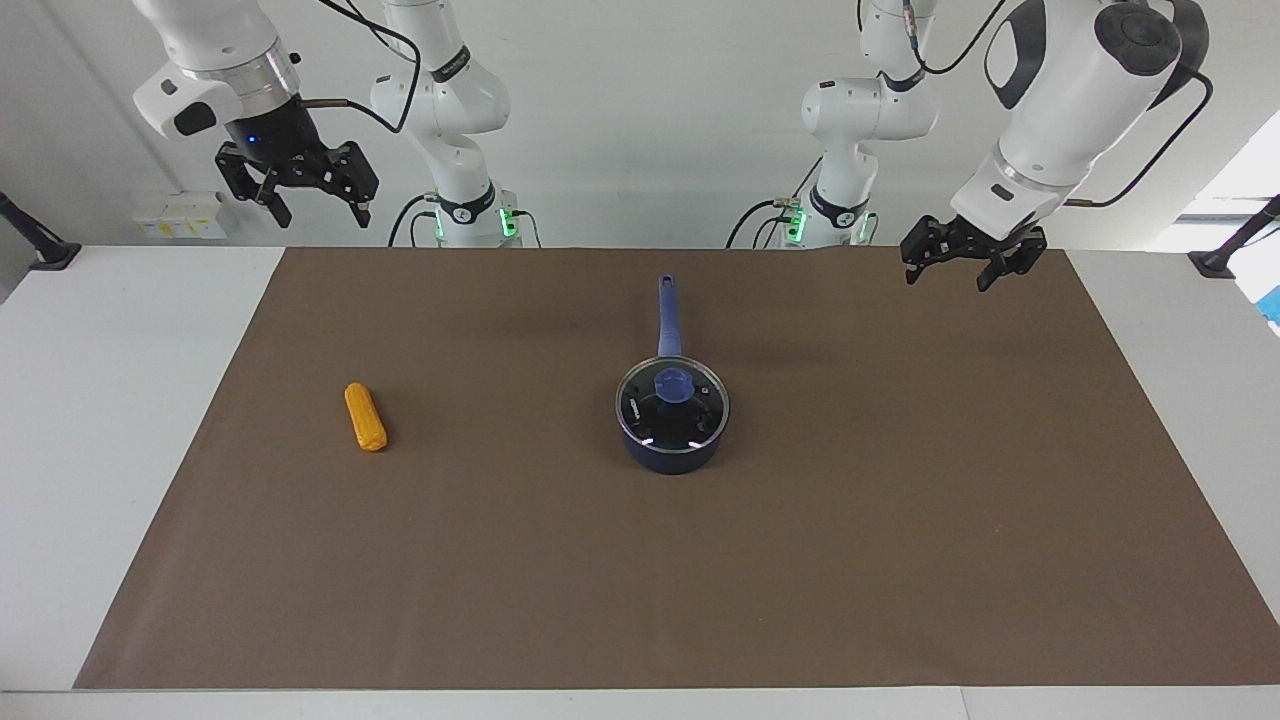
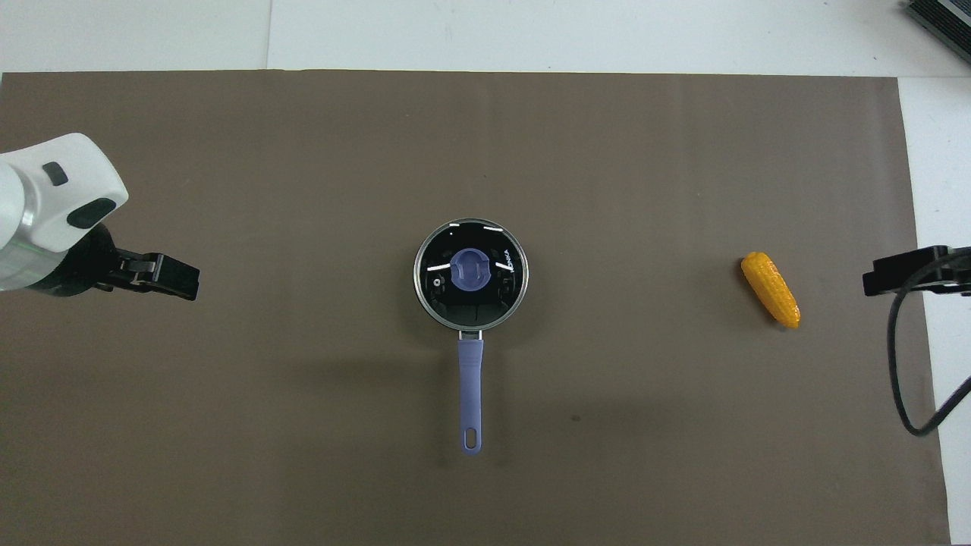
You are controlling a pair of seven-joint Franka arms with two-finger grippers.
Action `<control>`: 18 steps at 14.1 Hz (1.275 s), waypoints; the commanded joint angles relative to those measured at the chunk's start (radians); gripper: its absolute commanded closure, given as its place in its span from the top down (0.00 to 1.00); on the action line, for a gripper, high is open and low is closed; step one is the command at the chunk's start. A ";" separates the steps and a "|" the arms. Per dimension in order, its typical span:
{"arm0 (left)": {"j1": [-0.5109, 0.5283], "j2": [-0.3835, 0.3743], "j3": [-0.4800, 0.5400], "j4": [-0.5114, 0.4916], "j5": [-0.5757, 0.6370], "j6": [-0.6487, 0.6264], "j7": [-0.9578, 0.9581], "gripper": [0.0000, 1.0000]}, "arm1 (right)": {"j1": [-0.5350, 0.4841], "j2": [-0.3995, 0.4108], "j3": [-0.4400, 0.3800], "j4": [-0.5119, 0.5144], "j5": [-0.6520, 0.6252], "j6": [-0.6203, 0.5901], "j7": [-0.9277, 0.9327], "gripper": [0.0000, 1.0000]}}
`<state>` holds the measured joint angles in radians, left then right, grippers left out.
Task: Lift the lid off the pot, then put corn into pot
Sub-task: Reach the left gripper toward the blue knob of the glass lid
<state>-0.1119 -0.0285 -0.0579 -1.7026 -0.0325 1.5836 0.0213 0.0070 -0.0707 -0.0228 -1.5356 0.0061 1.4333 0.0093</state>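
The dark blue pot (image 1: 672,458) (image 2: 470,379) stands mid-mat, its long handle pointing toward the robots. The glass lid (image 1: 690,412) (image 2: 470,274) with its blue knob rests on the pot. The orange-yellow corn (image 1: 365,417) (image 2: 770,290) lies on the mat toward the right arm's end. My left gripper (image 1: 948,280) (image 2: 171,279) hangs open in the air over the mat's edge at the left arm's end, well apart from the pot. My right gripper (image 1: 322,213) (image 2: 903,273) waits open, raised high near the right arm's end, holding nothing.
A brown mat (image 1: 900,520) covers most of the white table (image 1: 100,400). A black cable (image 2: 903,364) hangs from the right arm near the mat's edge beside the corn. A dark object (image 2: 941,19) sits at the table's corner farthest from the robots.
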 commanded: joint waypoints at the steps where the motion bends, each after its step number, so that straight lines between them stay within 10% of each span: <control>1: -0.066 0.013 0.012 -0.026 0.016 0.048 0.008 1.00 | -0.010 0.005 0.001 0.009 0.017 0.007 -0.022 1.00; 18: -0.416 0.264 0.013 0.020 0.005 0.349 -0.433 1.00 | -0.010 0.005 0.001 0.009 0.017 0.007 -0.020 1.00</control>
<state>-0.4860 0.1934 -0.0627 -1.7129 -0.0328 1.9036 -0.3374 0.0070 -0.0707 -0.0228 -1.5355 0.0061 1.4333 0.0093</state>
